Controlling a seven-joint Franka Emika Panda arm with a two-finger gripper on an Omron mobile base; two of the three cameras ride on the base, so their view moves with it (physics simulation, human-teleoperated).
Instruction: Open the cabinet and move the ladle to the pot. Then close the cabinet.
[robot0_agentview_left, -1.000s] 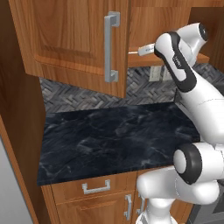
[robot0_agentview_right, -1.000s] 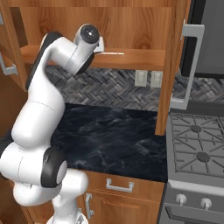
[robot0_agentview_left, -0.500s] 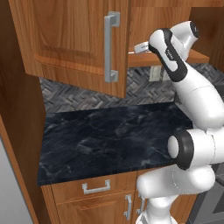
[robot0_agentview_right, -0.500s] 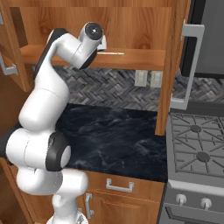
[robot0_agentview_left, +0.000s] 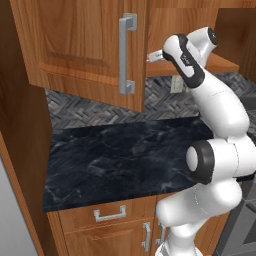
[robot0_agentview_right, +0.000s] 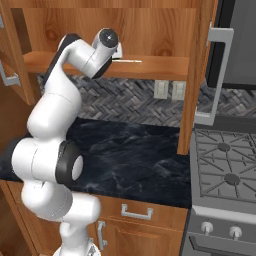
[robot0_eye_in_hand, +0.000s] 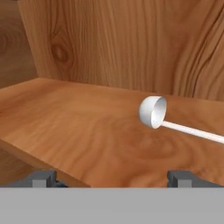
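The gripper (robot0_eye_in_hand: 113, 177) stands wide apart and holds nothing at the cabinet (robot0_eye_in_hand: 87, 131) shelf edge; the white ladle (robot0_eye_in_hand: 154, 112) lies ahead, slightly right.

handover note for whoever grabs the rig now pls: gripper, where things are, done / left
Gripper: open, holding nothing, at the front edge of the cabinet shelf, fingers wide apart and not touching the ladle.
Ladle: white, lying on the shelf, bowl towards the cabinet's left side, handle running off to the right in the hand view.
Cabinet: both doors open.
Stove: to the right of the counter.
Done: cabinet opened.
Left: grasp the ladle, carry it to the pot, close the cabinet.
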